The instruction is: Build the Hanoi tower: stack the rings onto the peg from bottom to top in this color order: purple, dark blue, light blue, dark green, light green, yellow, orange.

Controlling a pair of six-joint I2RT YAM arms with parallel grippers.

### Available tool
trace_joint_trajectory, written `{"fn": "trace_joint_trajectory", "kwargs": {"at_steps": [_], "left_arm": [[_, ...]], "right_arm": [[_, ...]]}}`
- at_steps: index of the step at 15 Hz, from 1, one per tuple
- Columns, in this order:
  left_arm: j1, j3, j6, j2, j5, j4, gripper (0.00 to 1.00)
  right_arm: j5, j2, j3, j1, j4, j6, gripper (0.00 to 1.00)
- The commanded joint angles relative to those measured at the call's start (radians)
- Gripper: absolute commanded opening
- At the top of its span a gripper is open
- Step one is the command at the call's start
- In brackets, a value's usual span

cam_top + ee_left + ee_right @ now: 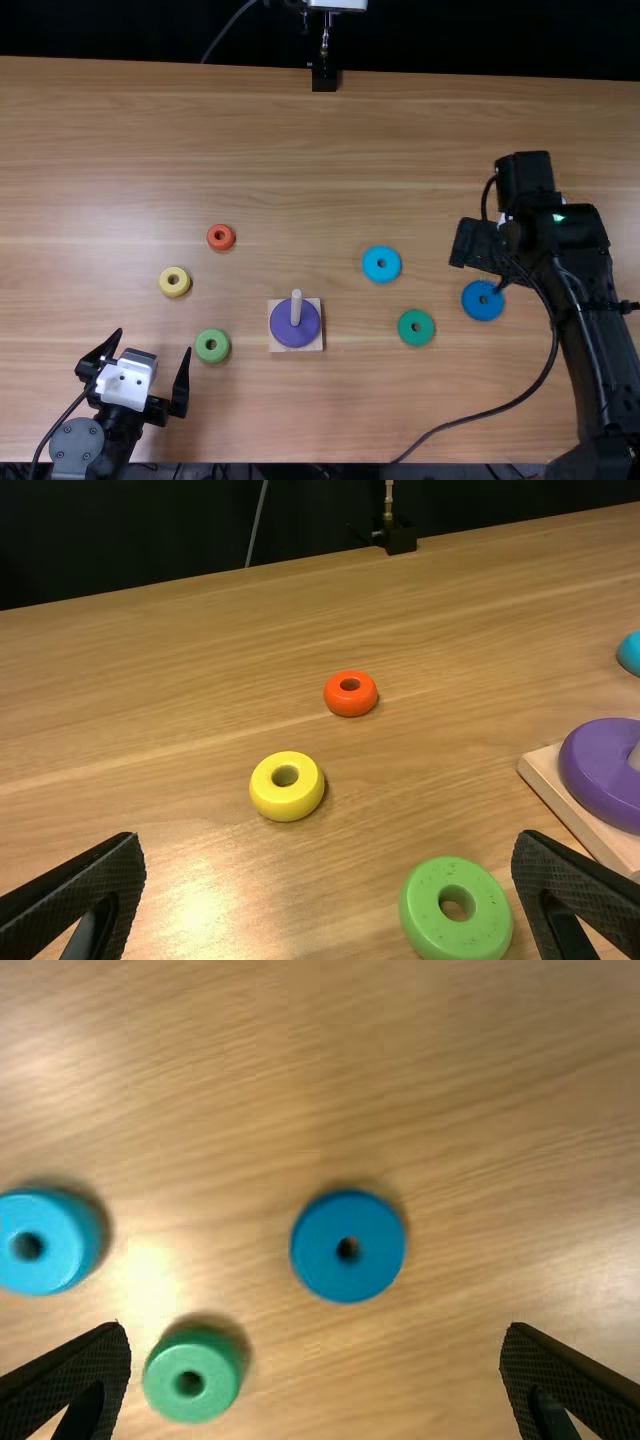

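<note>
Peg (296, 306) of the Hanoi tower, set on a square wooden base (316, 345) left of the table's middle in the top view: its long axis is upright, at right angles to the base, with the free end pointing up. The purple ring (295, 336) lies flat on the base and encircles the peg.

The remaining six rings lie flat on the table (330, 180), their holes facing up and their axes vertical. Toward the left arm's side, the light green ring (212, 355) lies near the base, the yellow ring (174, 289) beyond and to its left, and the orange ring (213, 240) farther out. Toward the right arm's side are the light blue ring (381, 273), the dark green ring (416, 337) nearer the table's near edge, and the dark blue ring (483, 309), outermost of the three.

The left gripper (154, 340) has its jaws spread, with nothing between them, beside the light green ring in the top view. The right gripper (477, 246) is above the table near the dark blue ring; its jaws are spread wide, and the right wrist view shows that ring lying beyond them, untouched.
</note>
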Motion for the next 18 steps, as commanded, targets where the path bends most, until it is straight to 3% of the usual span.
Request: {"fn": "trace_joint_trajectory", "kwargs": {"at_steps": [1,2,4,5,6,9,15,18], "left_arm": [[0.007,-0.105,0.015,-0.012,0.01,-0.076,1.0],[0.007,-0.105,0.015,-0.012,0.01,-0.076,1.0],[0.007,-0.105,0.015,-0.012,0.01,-0.076,1.0],[0.007,-0.105,0.015,-0.012,0.01,-0.076,1.0],[0.007,-0.105,0.015,-0.012,0.01,-0.076,1.0],[0.007,-0.105,0.015,-0.012,0.01,-0.076,1.0],[0.007,-0.105,0.015,-0.012,0.01,-0.076,1.0],[0.007,-0.105,0.015,-0.012,0.01,-0.076,1.0]], "right_arm": [[-0.057,-0.085,-0.052,-0.003,0.033,0.004,1.0],[-0.105,-0.098,-0.09,-0.003,0.062,-0.031,1.0],[-0.201,-0.108,-0.149,-0.021,0.071,-0.147,1.0],[-0.217,-0.114,-0.178,-0.047,0.073,-0.189,1.0],[-0.217,-0.114,-0.207,-0.08,0.073,-0.209,1.0],[-0.217,-0.112,-0.27,-0.136,0.088,-0.222,1.0],[-0.21,-0.023,-0.281,-0.135,0.18,-0.255,1.0],[-0.21,0.052,-0.276,-0.136,0.197,-0.292,1.0]]}}
